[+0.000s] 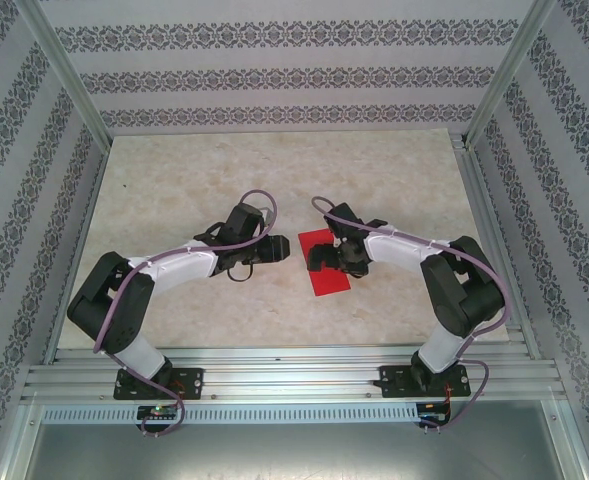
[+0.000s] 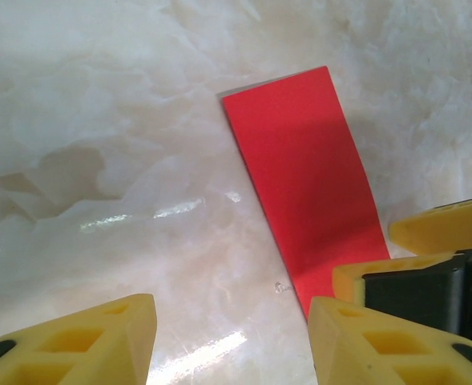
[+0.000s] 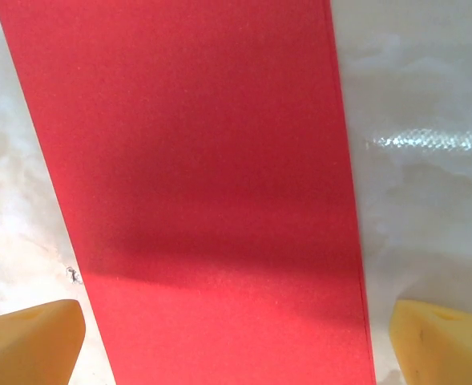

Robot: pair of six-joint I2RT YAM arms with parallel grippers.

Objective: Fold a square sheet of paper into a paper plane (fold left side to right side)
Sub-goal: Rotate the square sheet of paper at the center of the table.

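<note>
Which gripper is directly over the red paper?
The right gripper, its open fingers straddling the sheet of paper; the left gripper sits beside it over bare table.

The sheet of paper [image 3: 203, 160] is thin red paper, matt and smooth, with a faint fine grain up close and no sheen. The bench [image 2: 83, 104] under it has a marble-look top in cream and white, smooth and glossy, throwing back bright streaks of light. The left fingers [image 2: 91, 337] are matt yellow plastic, moulded with open triangular pockets. The right fingers [image 3: 27, 337] are the same dull yellow plastic with a slightly grainy skin. The arms [image 1: 179, 267] wear smooth white and black plastic shells with a soft sheen. The frame rails [image 1: 274, 365] are bare silvery metal, grooved along their length. The walls [image 1: 274, 80] carry a matt printed pattern; whether they are cloth or paper cannot be told
</note>
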